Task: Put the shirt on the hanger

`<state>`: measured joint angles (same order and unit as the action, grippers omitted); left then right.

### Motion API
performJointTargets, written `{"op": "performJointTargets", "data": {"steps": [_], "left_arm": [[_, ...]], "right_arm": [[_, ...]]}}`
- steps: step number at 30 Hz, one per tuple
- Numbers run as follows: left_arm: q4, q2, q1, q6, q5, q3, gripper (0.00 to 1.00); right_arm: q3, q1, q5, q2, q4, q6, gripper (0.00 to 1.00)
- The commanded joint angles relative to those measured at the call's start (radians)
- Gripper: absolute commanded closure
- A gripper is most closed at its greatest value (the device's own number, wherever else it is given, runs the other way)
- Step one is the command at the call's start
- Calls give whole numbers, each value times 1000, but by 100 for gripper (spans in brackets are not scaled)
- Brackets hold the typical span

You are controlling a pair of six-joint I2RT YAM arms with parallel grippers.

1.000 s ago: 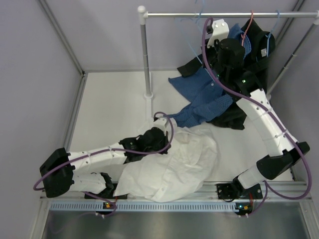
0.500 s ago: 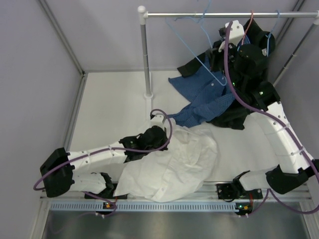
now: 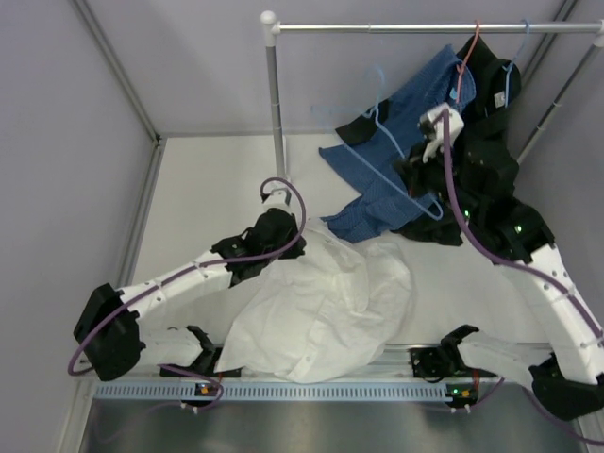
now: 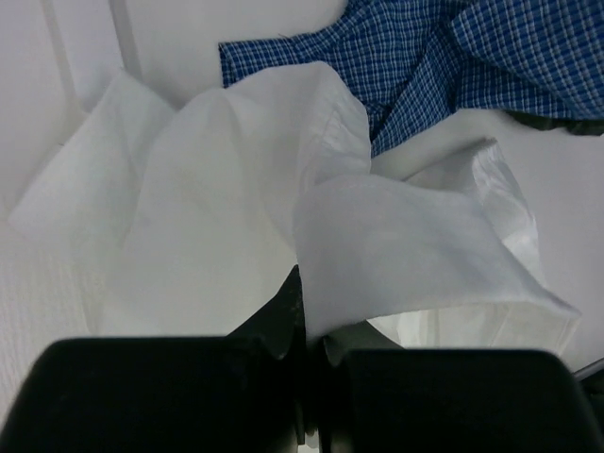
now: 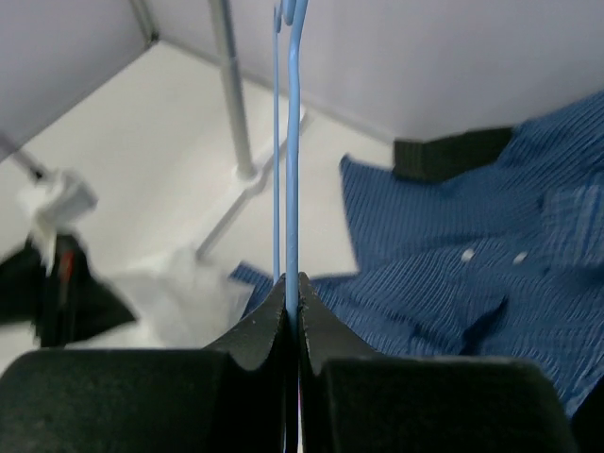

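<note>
The left claw grips the white shirt mid-worktop; the right claw clamps the light-blue wire hanger toward the far-right corner.

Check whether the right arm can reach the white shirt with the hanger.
Likely yes: the right end effector grips the hanger, and the shirt, pinched by the left end effector, lies past the blue shirt, only cloth between.

pale grey-lilac panel walls enclose a white tabletop; a silver metal garment rail stands at the back.
</note>
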<state>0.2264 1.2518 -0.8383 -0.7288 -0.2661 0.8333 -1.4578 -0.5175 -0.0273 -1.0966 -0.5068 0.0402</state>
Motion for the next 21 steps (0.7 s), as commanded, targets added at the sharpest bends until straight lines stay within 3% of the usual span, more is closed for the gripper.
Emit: {"op": "performJointTargets", "data": {"steps": [1,7,11,21], "left_arm": [[1,-16,96,46,138,81,100],[27,67,186,117,319,165,100],[34,135,265,123,393,216,100],[34,236,274,143,485,296,100]], "right_arm": [[146,22,-184,208,-143,-71,100],[362,20,-310,452,-233,-106,100],[361,22,-278,458,-321,-85,100],[361,22,-278,457,-380,-51,100]]}}
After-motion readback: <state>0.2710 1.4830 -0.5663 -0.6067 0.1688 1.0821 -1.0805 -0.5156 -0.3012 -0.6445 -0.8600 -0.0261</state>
